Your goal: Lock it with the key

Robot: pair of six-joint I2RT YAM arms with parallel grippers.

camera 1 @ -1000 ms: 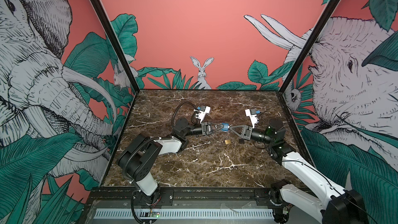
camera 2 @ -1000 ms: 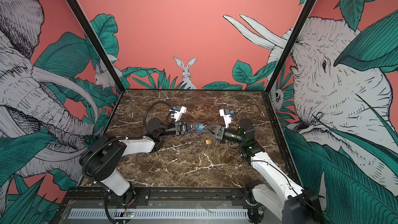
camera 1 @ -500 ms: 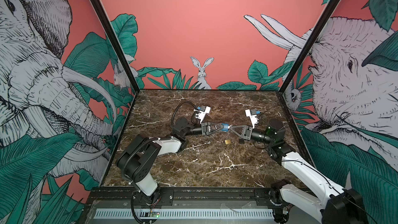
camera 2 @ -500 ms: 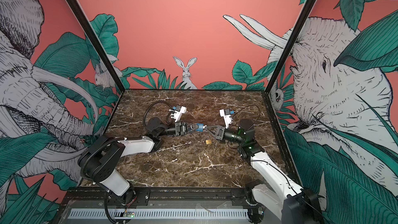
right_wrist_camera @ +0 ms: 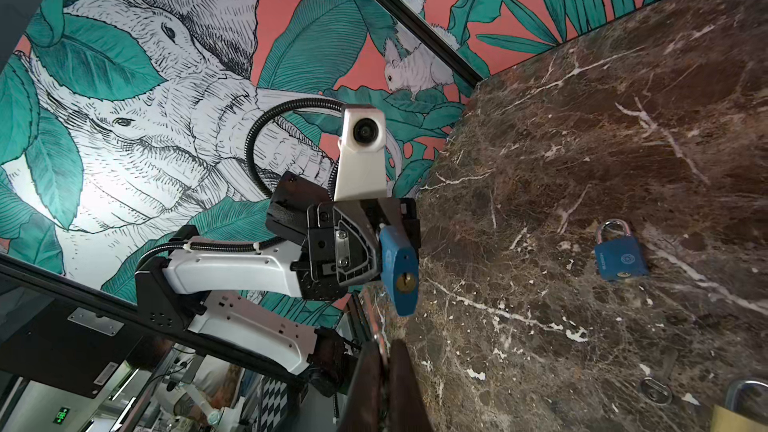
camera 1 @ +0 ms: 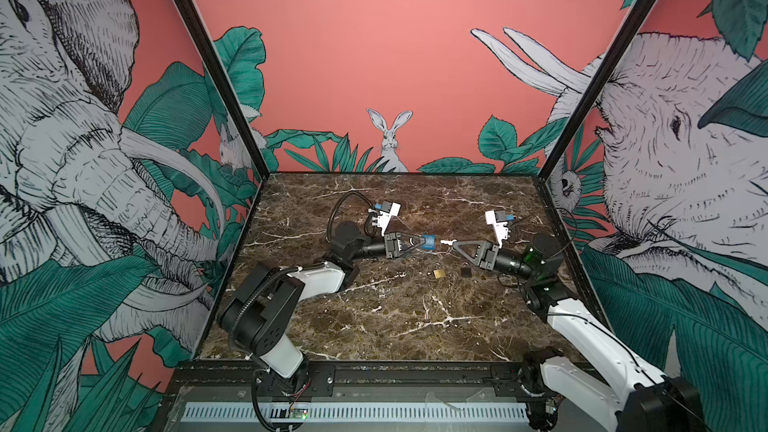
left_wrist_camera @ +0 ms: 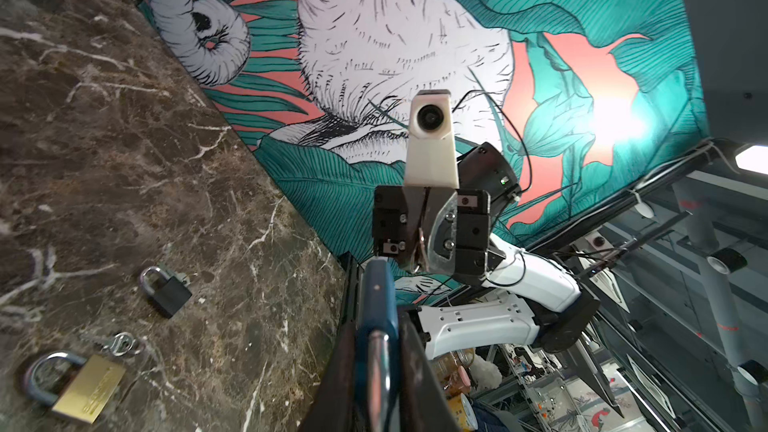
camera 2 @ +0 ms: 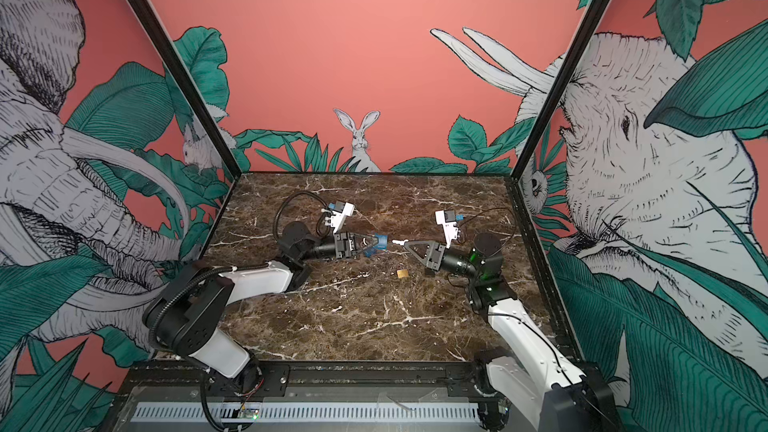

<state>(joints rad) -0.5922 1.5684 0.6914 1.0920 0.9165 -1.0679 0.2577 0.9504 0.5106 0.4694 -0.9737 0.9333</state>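
brass padlock (camera 1: 439, 273) lies near black padlock (camera 1: 466, 271) on marble table (camera 1: 395, 326).

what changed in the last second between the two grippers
The right gripper drew the key back out of the blue padlock. The left gripper still holds the blue padlock raised, facing it; the brass padlock lies where it was on the table.

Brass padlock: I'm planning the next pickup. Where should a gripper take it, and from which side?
Probably the body of the brass padlock, from straight above, closing across its two long side edges. It lies flat on the table, so only those straight parallel edges are free; the shackle is thin and round.
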